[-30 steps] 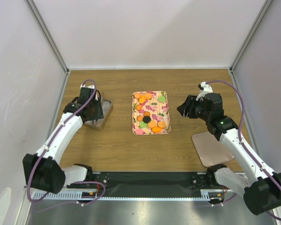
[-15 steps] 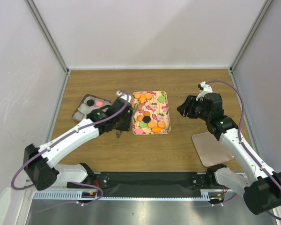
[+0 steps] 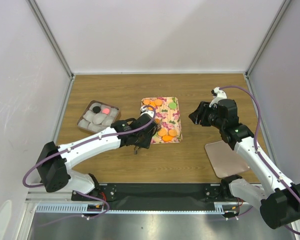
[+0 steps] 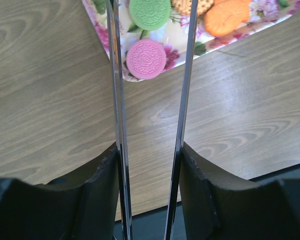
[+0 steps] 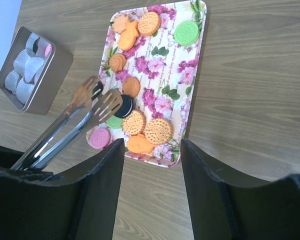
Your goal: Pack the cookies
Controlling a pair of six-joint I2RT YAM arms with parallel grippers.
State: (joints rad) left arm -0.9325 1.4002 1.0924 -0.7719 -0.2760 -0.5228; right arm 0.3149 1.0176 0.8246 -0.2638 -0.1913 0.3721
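Seeing most of the cookies (image 5: pixel 158 131) lying flat on the floral tray (image 5: pixel 165 75) in the middle of the wooden table (image 3: pixel 205 90): several orange, two green, one pink, one black. Counting two more in the tin (image 5: pixel 55 75) left of the tray, one black and one pink, sitting among white paper cups (image 5: pixel 25 67). Reading the pink cookie (image 4: pixel 146 59) at the tray's near-left corner, with a green cookie (image 4: pixel 150 12) just beyond it. Finding tongs (image 5: pixel 85 117) angled in from the near left, slotted tips over the tray's left edge next to the black cookie (image 5: pixel 124 106); can't tell if touching. Confirming left gripper (image 4: pixel 150 150) clamped on the tongs, both thin metal arms lying against the inner finger faces, pink cookie framed between them in the left wrist view. Seeing the tong arms apart, nothing gripped between. Placing right gripper (image 5: pixel 152 142) above the table right of the tray, fingers parted at a medium gap, holding nothing. Noting a translucent pinkish lid (image 3: pixel 226 157) flat on the table by the right arm, well apart from tray and tin.
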